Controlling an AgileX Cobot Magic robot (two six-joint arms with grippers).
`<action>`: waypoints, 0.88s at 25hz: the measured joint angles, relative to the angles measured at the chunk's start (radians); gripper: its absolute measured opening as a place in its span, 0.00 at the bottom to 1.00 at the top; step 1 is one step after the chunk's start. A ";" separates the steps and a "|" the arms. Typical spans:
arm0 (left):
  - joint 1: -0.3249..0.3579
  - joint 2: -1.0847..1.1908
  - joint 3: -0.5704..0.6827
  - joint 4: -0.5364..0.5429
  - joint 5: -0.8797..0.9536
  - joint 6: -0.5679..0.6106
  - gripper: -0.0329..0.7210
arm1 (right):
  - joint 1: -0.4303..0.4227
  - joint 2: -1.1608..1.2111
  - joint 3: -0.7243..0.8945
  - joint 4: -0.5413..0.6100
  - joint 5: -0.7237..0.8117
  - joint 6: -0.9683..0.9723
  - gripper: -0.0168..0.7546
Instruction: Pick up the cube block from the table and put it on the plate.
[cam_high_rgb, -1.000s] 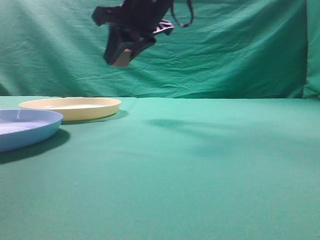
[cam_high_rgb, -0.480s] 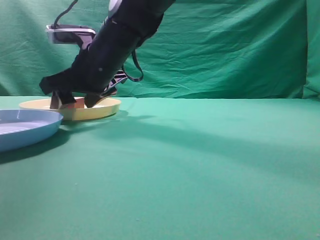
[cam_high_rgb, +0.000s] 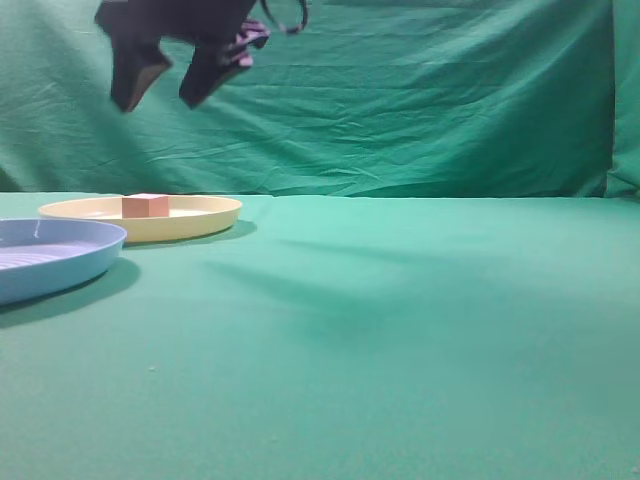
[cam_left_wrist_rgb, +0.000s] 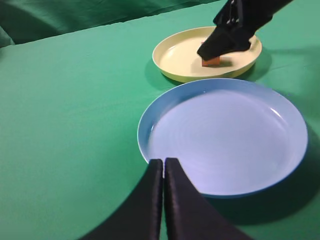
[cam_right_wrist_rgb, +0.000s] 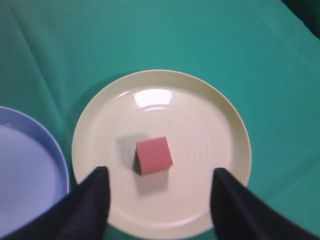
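The reddish-pink cube block (cam_high_rgb: 146, 205) lies on the cream-yellow plate (cam_high_rgb: 200, 215) at the far left of the green table (cam_high_rgb: 400, 330). It shows near the middle of the plate (cam_right_wrist_rgb: 210, 125) in the right wrist view (cam_right_wrist_rgb: 154, 155), and partly behind the right gripper in the left wrist view (cam_left_wrist_rgb: 212, 62). My right gripper (cam_high_rgb: 165, 85) is open and empty, high above the plate, apart from the block. In its own view (cam_right_wrist_rgb: 159, 175) the fingers stand wide either side of the block. My left gripper (cam_left_wrist_rgb: 163, 161) is shut and empty at the near rim of the blue plate.
A light blue ridged plate (cam_high_rgb: 60, 262) sits at the left edge in front of the cream plate; it also shows in the left wrist view (cam_left_wrist_rgb: 280, 115) and the right wrist view (cam_right_wrist_rgb: 30, 165). A wrinkled green backdrop (cam_high_rgb: 450, 100) hangs behind the table.
My right gripper came down to the cream plate holding the block, let it go there, and has risen open above the plate. The block now rests on the plate.
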 joint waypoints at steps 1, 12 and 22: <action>0.000 0.000 0.000 0.000 0.000 0.000 0.04 | -0.007 -0.041 0.000 -0.021 0.049 0.036 0.56; 0.000 0.000 0.000 0.000 0.000 0.000 0.04 | -0.088 -0.356 -0.002 -0.142 0.538 0.366 0.02; 0.000 0.000 0.000 0.000 0.000 0.000 0.04 | -0.090 -0.666 0.310 -0.139 0.482 0.392 0.02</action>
